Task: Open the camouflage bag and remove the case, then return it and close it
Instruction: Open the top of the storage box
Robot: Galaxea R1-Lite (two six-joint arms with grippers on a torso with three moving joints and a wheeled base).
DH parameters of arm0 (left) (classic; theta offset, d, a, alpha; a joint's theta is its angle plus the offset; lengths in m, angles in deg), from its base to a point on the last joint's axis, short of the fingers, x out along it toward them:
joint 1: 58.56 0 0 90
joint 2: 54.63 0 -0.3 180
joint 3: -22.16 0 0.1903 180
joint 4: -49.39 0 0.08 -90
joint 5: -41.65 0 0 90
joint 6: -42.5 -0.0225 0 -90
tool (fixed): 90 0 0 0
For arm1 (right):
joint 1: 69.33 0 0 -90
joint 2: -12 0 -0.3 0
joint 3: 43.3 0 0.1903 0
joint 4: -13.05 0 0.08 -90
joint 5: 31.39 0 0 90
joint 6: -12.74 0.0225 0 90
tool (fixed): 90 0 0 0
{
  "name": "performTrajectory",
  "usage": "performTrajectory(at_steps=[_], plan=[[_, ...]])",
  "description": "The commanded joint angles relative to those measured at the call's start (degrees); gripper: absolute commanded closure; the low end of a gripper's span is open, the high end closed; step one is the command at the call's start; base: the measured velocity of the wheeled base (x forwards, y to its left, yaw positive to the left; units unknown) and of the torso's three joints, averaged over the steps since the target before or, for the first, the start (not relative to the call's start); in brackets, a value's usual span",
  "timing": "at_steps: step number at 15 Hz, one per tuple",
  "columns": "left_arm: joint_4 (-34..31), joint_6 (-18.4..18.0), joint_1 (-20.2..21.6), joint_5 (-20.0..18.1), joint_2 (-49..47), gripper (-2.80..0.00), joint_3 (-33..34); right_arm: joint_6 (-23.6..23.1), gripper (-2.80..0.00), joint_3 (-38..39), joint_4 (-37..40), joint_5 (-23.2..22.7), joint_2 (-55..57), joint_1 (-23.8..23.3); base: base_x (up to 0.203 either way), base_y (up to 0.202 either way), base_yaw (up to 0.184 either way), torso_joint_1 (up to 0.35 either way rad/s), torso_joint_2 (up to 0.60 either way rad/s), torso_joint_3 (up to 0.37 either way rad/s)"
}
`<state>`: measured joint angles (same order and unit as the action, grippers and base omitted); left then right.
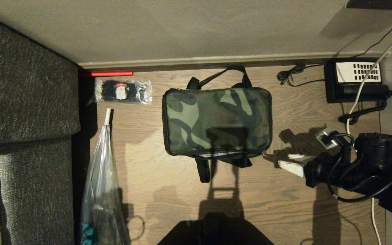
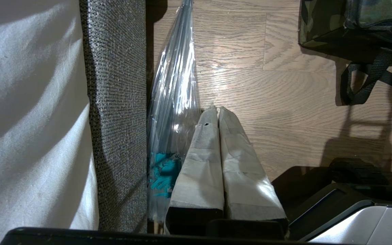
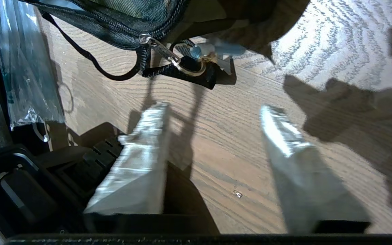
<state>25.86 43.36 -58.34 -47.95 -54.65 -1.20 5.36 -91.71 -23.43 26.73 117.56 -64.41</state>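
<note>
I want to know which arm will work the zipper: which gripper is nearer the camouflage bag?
Right. The right gripper sits open just off the camouflage bag at its near right corner; the left gripper is shut, apart from it, beside the clear plastic umbrella.

No legible txt anywhere; label on ties packet (image 1: 123, 91) unreadable.

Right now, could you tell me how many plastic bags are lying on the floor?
1: a small packet of black ties near the wall, left of the camouflage bag. Others may be hidden.
</note>
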Motion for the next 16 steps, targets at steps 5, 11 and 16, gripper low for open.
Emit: performTrajectory(at_steps=[5,11,16], plan=[[0.0,0.0,0.0,0.0,0.0,0.0,0.2,-1.4,-2.8,-2.3,-8.4,-0.5,7.4,3.8,0.0,0.0,0.0,0.0,0.0,0.0],[0.0,0.0,0.0,0.0,0.0,0.0,0.2,-6.4,-2.8,-6.2,-11.5,-0.4,12.7,7.1,0.0,0.0,0.0,0.0,0.0,0.0],[0.0,0.0,0.0,0.0,0.0,0.0,0.2,-8.9,-2.8,-6.2,-11.3,-0.5,13.9,7.5,0.0,0.0,0.0,0.0,0.0,0.0]])
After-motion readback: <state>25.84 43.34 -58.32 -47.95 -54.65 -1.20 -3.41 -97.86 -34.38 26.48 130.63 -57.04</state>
